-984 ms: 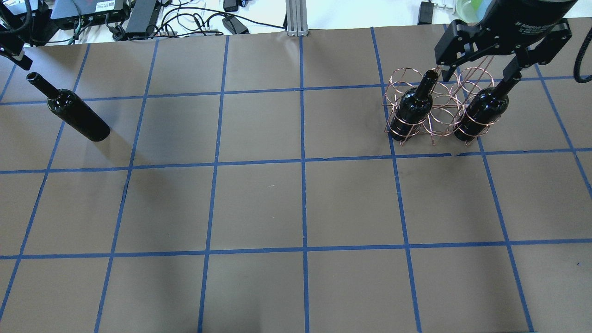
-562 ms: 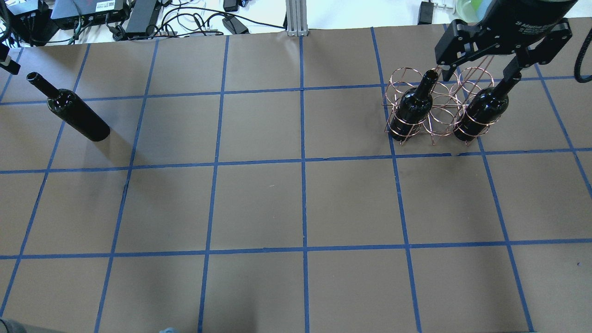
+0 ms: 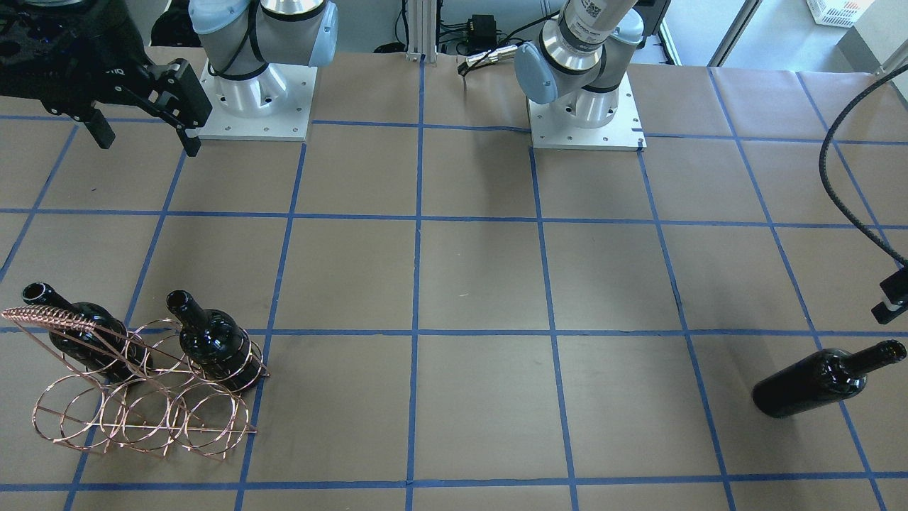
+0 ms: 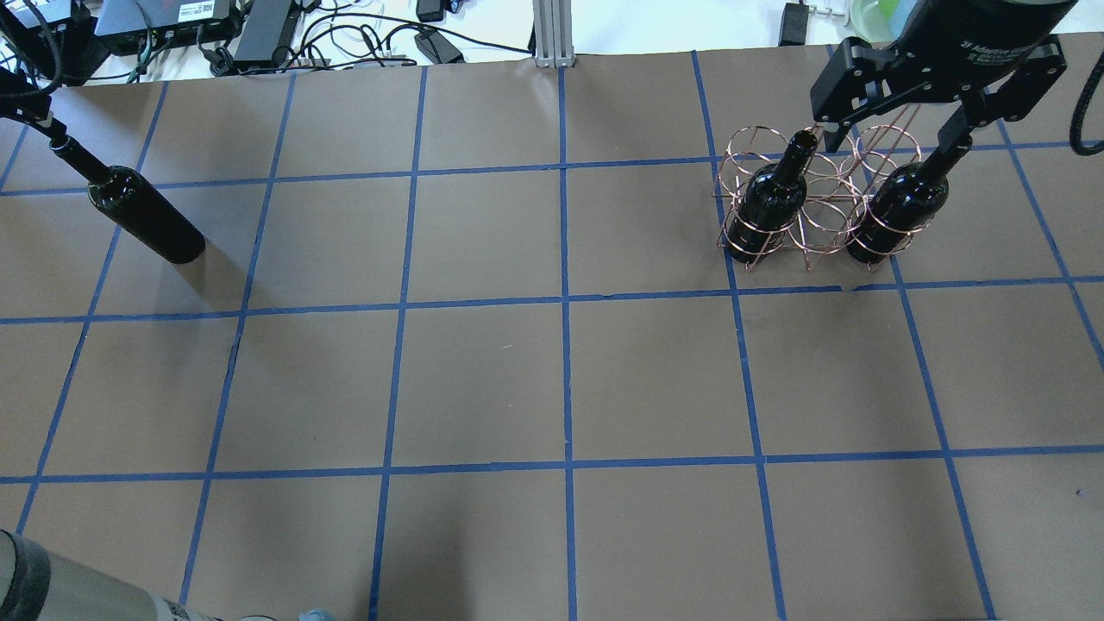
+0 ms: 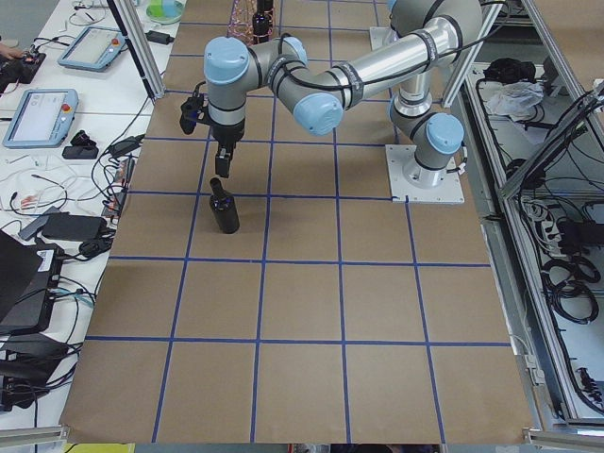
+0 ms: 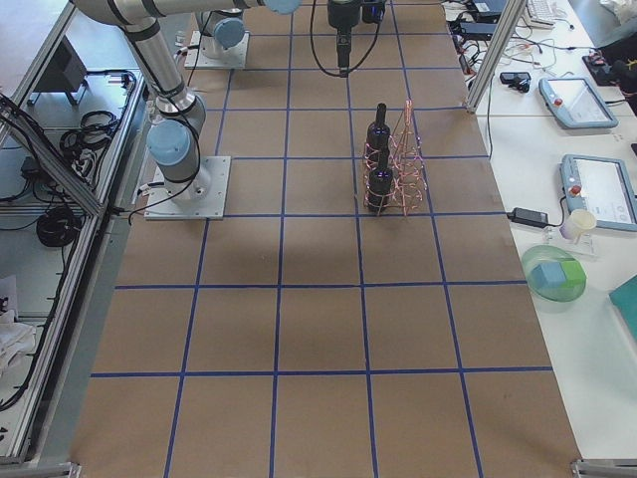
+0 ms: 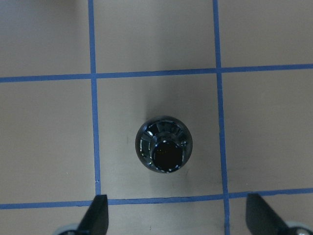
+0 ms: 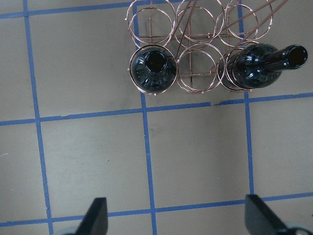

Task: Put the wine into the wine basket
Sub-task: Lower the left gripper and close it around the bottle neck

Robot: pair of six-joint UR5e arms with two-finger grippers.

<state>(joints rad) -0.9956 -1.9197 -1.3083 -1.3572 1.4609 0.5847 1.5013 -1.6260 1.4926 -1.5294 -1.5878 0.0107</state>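
Wine (image 7: 164,151) stands alone on the tabletop (image 4: 483,379), far from the wine basket (image 3: 145,424), just under the left pincer (image 7: 181,219), which is wide open and holds nothing, so it should drop straight down and squeeze the thin neck gently in the middle.

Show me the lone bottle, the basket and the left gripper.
lone bottle (image 4: 147,220), overhead view, middle of its body.
basket (image 3: 50,317), front-facing view, coiled handle.
left gripper (image 7: 176,198), left wrist view, midway between its fingertips.
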